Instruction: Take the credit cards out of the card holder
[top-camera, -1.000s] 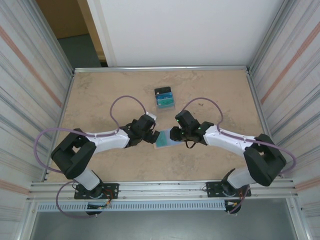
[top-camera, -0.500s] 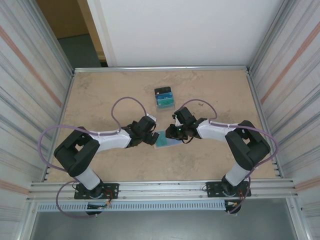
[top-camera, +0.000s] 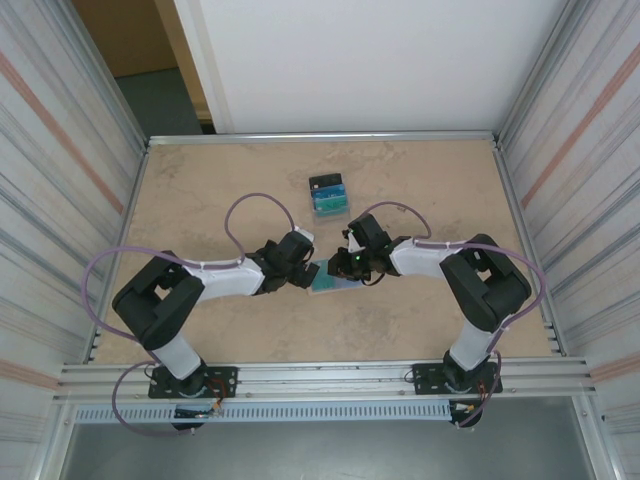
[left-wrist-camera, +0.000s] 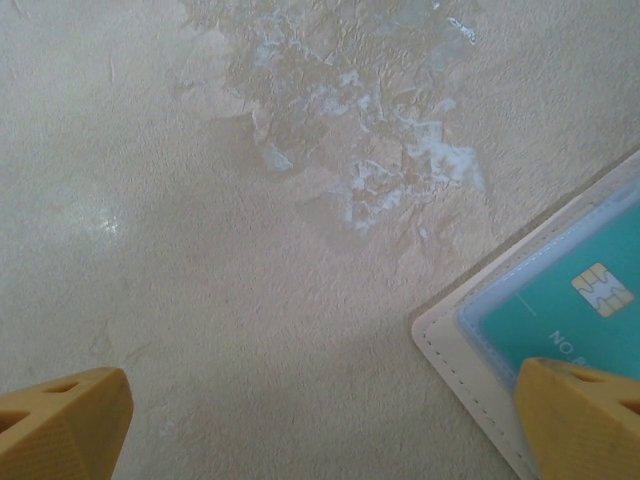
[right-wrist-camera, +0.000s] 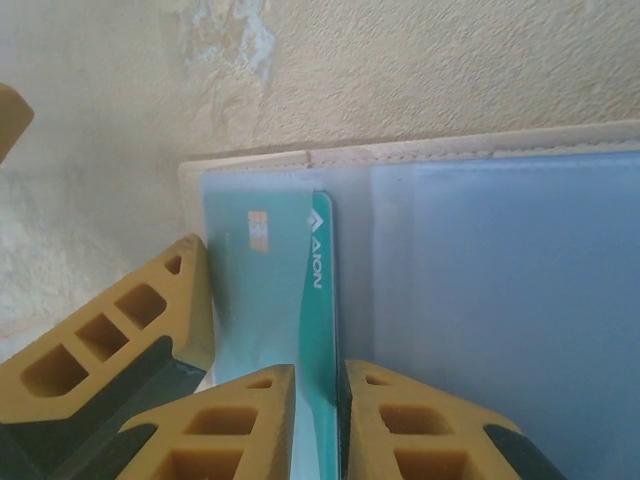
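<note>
Here we find the right gripper drawn nearly together, its two yellow fingers still a little apart over the right edge of a teal credit card. The card runs straight ahead of the tips, into the clear sleeve of the open card holder. The holder lies flat on the table, spreading ahead of this gripper and off to its right. Just left of it, another yellow finger sits over the holder's left edge; we cannot tell whether it touches.

The left gripper stands wide apart and holds nothing. Bare table lies between its fingers, and the holder's stitched corner, with the card's chip showing, sits under its right finger.

From above the gap between them is hidden beneath the wrists, so the wrist cameras give us that. The overhead view gives us instead both grippers tip to tip over the holder. It also gives us a small stack of dark and teal pieces, well apart beyond them.
</note>
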